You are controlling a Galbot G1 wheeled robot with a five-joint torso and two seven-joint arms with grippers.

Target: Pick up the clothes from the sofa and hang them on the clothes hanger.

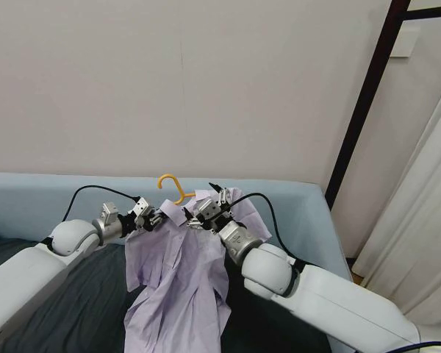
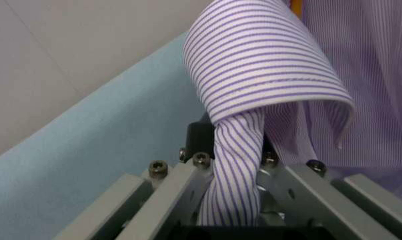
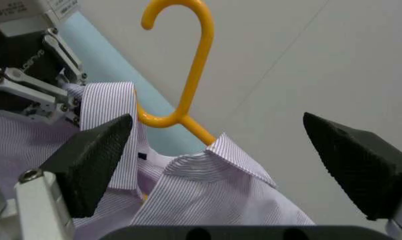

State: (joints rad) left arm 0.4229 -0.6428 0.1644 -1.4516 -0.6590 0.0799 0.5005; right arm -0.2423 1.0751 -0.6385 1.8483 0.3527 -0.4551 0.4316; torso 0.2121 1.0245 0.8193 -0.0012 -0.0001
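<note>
A purple-striped shirt [image 1: 180,287] hangs on a yellow hanger [image 1: 170,184] above the sofa [image 1: 44,195]. My left gripper [image 1: 156,218] is shut on the shirt's collar [image 2: 267,65], and the striped cloth runs down between its fingers [image 2: 187,185]. My right gripper [image 1: 212,198] sits at the other side of the collar, just below the hook. In the right wrist view its black pads [image 3: 91,167] stand wide apart and open, with the hanger [image 3: 187,75] and collar [image 3: 214,165] beyond them. The left gripper [image 3: 37,85] shows there too, clamped on the collar edge.
The sofa has a light blue back and a dark seat [image 1: 66,309]. A plain wall rises behind it. A black pole [image 1: 360,110] stands at the right, with a white curtain [image 1: 419,243] beside it.
</note>
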